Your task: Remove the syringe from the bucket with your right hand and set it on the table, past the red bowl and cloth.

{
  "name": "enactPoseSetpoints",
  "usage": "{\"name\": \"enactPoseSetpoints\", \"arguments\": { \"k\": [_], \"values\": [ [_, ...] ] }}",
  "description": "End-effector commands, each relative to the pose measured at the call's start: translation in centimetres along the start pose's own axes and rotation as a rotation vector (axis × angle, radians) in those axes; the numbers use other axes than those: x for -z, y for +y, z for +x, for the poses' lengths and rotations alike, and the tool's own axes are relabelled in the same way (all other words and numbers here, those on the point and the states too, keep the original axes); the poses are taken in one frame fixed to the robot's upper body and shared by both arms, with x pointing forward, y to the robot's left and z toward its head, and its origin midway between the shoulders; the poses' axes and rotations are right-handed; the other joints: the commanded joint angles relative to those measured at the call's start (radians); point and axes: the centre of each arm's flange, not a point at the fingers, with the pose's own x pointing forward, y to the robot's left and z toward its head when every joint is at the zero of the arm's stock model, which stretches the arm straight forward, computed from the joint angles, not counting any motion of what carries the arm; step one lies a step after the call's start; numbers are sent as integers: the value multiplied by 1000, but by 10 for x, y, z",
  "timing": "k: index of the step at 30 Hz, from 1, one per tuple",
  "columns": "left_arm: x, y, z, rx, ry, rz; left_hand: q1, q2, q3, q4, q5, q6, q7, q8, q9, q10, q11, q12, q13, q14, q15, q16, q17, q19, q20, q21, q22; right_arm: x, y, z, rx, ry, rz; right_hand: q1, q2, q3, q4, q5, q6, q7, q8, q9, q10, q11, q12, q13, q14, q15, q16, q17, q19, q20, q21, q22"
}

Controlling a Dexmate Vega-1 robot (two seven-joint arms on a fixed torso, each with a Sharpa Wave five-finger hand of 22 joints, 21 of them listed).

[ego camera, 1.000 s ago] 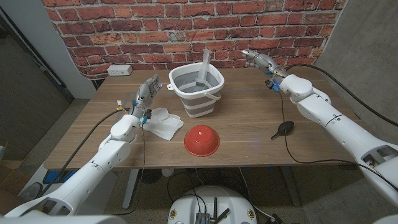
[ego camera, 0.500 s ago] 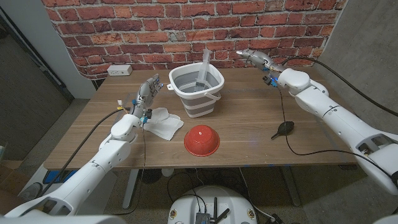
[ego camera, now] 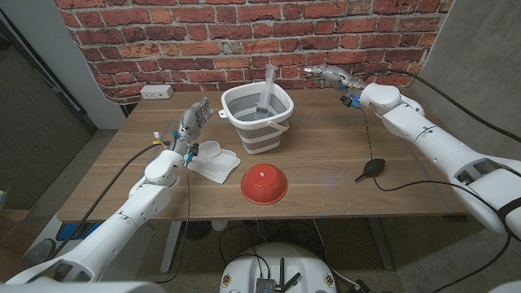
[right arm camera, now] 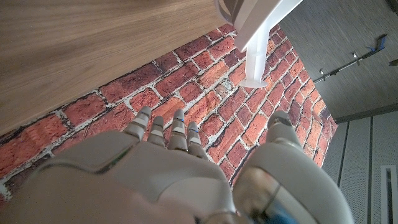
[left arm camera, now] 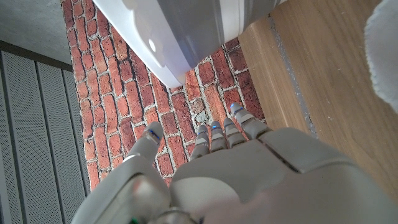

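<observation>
syringe [ego camera: 270, 84] stands in the bucket [ego camera: 257, 119], near the right hand [ego camera: 327, 74], fingers apart, holding nothing.

Table with bucket [ego camera: 257, 119], syringe [ego camera: 267, 85], red bowl [ego camera: 264, 182], cloth [ego camera: 213, 160].
Syringe stands in bucket; right hand [ego camera: 329, 76] raised beside it, empty; left hand [ego camera: 193, 120] open by cloth.

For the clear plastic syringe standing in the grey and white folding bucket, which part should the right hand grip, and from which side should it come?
Probably the upper end of the clear plastic syringe, which sticks up above the rim of the grey and white folding bucket while the rest lies inside. It leans on the far wall, so the right hand, open and beside the bucket at rim height, should come from above and its own side.
</observation>
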Motion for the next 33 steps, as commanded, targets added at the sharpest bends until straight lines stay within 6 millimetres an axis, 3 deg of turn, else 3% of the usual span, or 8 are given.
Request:
{"name": "enactPoseSetpoints", "arguments": {
  "k": [1,5,14,26,33],
  "values": [
    [0,5,-2,-14,-4,-2,-13,46,2,-3,3,9,0,5,5,5,-2,4,2,-1,-4,5,3,-4,-64,2,4,-6,-3,19,-77,2,-24,10,-4,11,0,6,-13,80,2,5,-5,20,4,3,-11,3,0,1,-19,5,2,1],
    [0,5,-3,-17,-4,-3,-15,45,1,-3,3,10,-2,5,5,5,-3,4,2,-1,-5,5,3,-9,-64,0,4,-9,-1,27,-103,-5,-22,9,-11,10,4,8,-19,86,3,6,-9,38,4,5,-17,4,3,-1,-30,4,7,1],
    [2,5,-2,-16,2,-7,-19,45,1,-3,3,14,-1,7,5,4,-2,3,2,0,-5,5,4,-11,-64,1,4,-21,6,46,-161,-23,-45,2,-29,24,12,16,-8,87,16,12,9,39,14,21,-21,5,21,-40,-55,3,14,1],
    [3,3,-3,-9,1,-10,-22,46,2,-4,3,21,-1,8,5,6,-1,4,2,-1,-6,5,4,-13,-62,1,4,-29,9,71,-231,-7,-82,6,-34,33,9,16,-25,88,10,11,-20,25,3,23,-39,6,22,-46,-58,4,14,2],
    [4,3,-5,-10,5,-10,-23,47,3,-5,3,23,0,8,5,7,-2,4,2,-1,-4,5,4,-14,-61,1,4,-33,12,82,-233,26,-87,5,-37,34,10,15,-24,88,13,11,-26,37,5,23,-54,6,21,-45,-69,3,13,2]
  ]
}}
